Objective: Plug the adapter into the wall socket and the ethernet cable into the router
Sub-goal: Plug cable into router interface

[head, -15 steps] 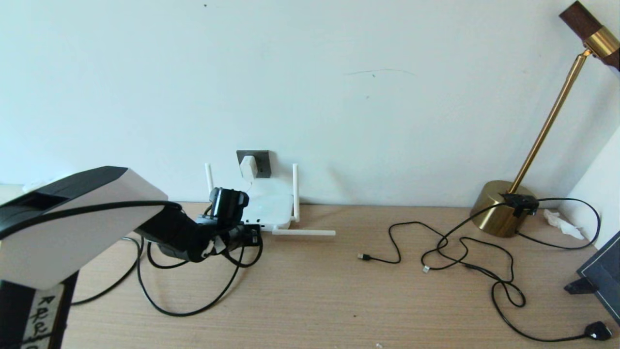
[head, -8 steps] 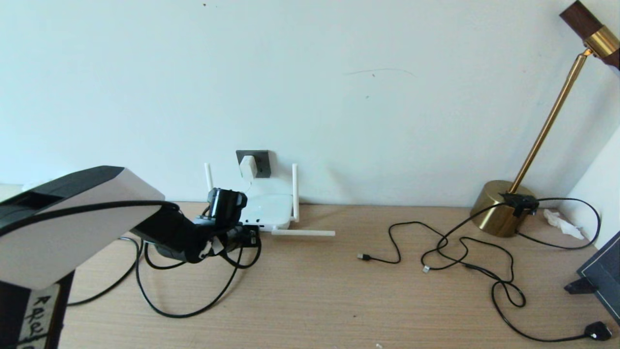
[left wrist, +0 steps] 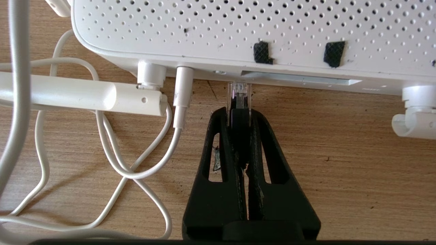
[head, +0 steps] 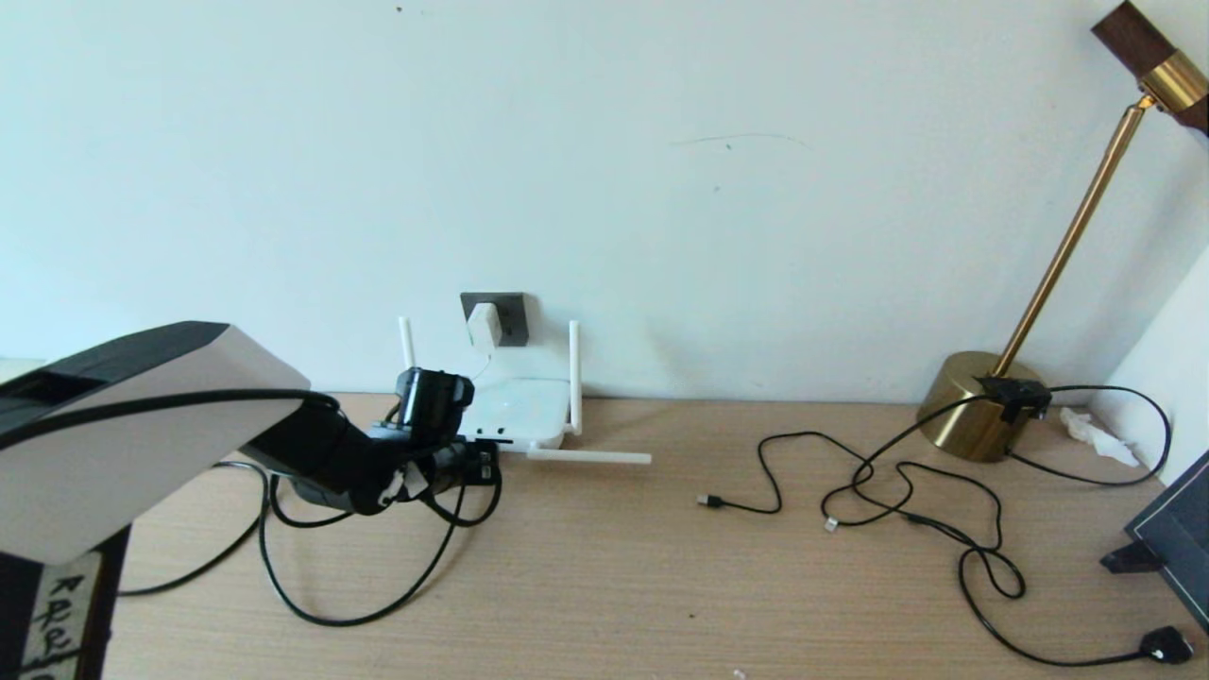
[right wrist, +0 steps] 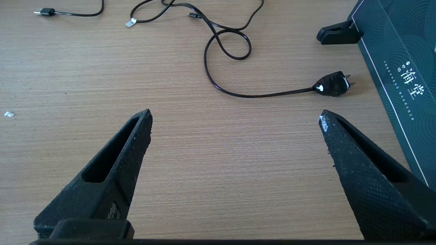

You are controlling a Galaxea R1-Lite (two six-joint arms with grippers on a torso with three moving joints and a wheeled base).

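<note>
The white router lies against the wall with two antennas upright and one folded flat on the table. Above it the white adapter sits in the dark grey wall socket. My left gripper is shut on the ethernet cable's connector, whose clear tip stands right at the router's front edge, beside the dark port strip. The black ethernet cable loops back across the table. My right gripper hangs open over bare table and is out of the head view.
A thin white cord is plugged into the router next to the connector, and a folded antenna lies close by. Thin black cables, a black plug, a brass lamp and a dark box occupy the right side.
My left gripper has drifted a little to the left along the router's front, still holding the connector. The cable loop followed it.
</note>
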